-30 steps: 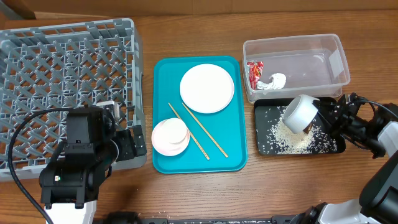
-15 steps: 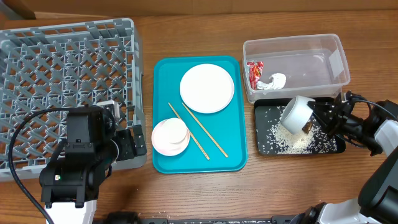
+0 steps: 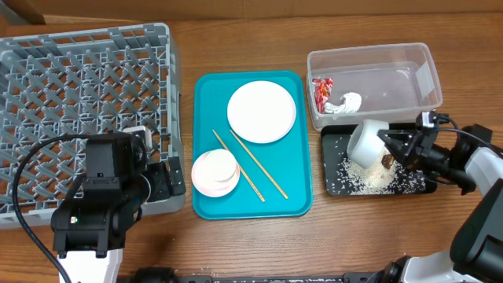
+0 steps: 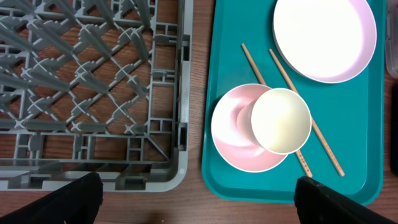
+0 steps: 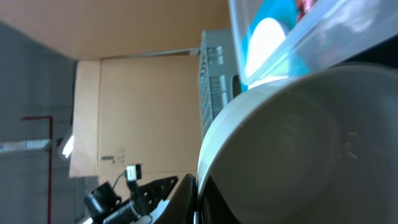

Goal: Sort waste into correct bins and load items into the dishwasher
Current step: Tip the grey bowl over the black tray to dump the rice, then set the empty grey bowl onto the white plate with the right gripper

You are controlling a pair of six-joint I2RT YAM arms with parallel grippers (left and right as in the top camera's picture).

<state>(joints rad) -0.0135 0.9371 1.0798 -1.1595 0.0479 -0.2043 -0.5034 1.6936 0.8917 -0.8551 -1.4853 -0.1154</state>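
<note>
My right gripper [image 3: 395, 148] is shut on the rim of the white bowl [image 3: 366, 141], holding it tipped on its side above the black tray [image 3: 333, 185], where rice grains [image 3: 369, 179] lie. The wrist view is filled by the bowl [image 5: 298, 149], its rim pinched in my right gripper [image 5: 198, 200]. The clear tub [image 3: 385, 79] holds a red wrapper [image 3: 321, 92] and a white tissue [image 3: 346, 103]. My left gripper [image 4: 202, 205] is open and holds nothing, high between the rack [image 4: 93, 81] and the pink bowl [image 4: 231, 134], which carries the white cup [image 4: 281, 120].
A teal tray [image 3: 208, 200] carries the white plate [image 3: 262, 111], two chopsticks [image 3: 253, 167] and the pink bowl [image 3: 214, 174]. The grey rack [image 3: 78, 86] fills the left side. My left gripper [image 3: 163, 185] sits at the rack's near right corner.
The right gripper has carried the bowl a little to the left and tipped it further over the black tray. The left arm has not moved.
</note>
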